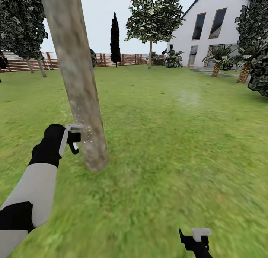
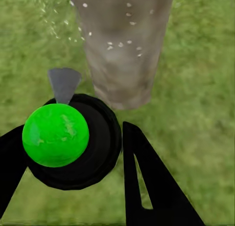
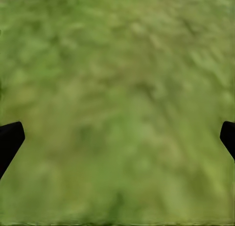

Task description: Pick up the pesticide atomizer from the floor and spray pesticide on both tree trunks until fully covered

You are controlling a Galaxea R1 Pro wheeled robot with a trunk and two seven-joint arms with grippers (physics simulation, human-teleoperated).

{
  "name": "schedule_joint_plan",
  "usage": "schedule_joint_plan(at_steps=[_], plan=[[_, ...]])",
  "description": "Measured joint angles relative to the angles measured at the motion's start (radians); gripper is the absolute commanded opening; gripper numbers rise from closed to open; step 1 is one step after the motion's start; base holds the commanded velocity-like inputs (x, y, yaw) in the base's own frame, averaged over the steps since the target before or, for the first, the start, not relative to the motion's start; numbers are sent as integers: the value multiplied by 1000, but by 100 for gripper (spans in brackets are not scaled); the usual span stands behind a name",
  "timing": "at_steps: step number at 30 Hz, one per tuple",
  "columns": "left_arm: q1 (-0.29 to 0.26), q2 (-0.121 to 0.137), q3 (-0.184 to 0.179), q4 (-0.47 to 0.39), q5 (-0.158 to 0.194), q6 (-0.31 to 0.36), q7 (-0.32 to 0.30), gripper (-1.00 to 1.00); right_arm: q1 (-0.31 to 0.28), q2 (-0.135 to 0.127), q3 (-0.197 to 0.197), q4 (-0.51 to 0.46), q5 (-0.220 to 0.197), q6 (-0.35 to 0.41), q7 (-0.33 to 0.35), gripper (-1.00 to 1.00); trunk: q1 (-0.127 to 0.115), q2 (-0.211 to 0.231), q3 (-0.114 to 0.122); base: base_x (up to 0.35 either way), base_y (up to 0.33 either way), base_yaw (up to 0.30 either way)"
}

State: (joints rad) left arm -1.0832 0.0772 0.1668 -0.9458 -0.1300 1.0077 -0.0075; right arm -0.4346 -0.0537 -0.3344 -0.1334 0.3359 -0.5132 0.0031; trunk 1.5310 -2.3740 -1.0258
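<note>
A thick pale grey-beige tree trunk (image 1: 76, 83) rises from the grass floor (image 1: 167, 146) just ahead on the left. My left gripper (image 1: 73, 139) is right beside its lower part. In the left wrist view this gripper (image 2: 73, 133) is shut on the pesticide atomizer (image 2: 63, 138), a black round body with a bright green ball top and a grey nozzle pointing at the trunk (image 2: 122, 45). White spray droplets speckle the bark and the air near it. My right gripper (image 1: 195, 240) hangs low at the front right, open over bare grass (image 3: 117, 89).
Open lawn stretches to the right and ahead. A brown slat fence (image 1: 123, 59) runs along the back, with a dark cypress (image 1: 115, 38), a leafy tree (image 1: 152, 19), palms (image 1: 217, 59) and a white house (image 1: 212, 23) beyond.
</note>
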Motion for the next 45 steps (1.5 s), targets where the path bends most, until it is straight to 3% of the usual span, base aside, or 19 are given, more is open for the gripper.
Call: schedule_joint_plan(at_steps=[4,7,10,15,25,32,45], plan=[[2,8,-4,1,9,-1,0,-100,0,0,0,0,0,0,0,100,0,0,0,-63,9,0],[-5,-4,-48,0,19,0,-2,-100,0,0,0,0,0,0,0,100,0,0,0,-4,1,0],[-12,-29,-67,-3,23,0,-3,-100,0,0,0,0,0,0,0,100,0,0,0,0,0,0],[-9,-14,-61,-74,16,7,-9,-100,0,0,0,0,0,0,0,100,0,0,0,0,0,0],[6,-18,-67,-144,17,7,-9,-100,0,0,0,1,0,0,0,100,0,0,0,33,-124,0],[8,-17,-69,-148,16,6,-9,-100,0,0,0,0,0,0,0,100,0,0,0,10,-271,14],[20,-20,-70,-130,8,6,-8,-100,-1,3,0,0,0,0,0,100,0,0,0,0,-274,244]])
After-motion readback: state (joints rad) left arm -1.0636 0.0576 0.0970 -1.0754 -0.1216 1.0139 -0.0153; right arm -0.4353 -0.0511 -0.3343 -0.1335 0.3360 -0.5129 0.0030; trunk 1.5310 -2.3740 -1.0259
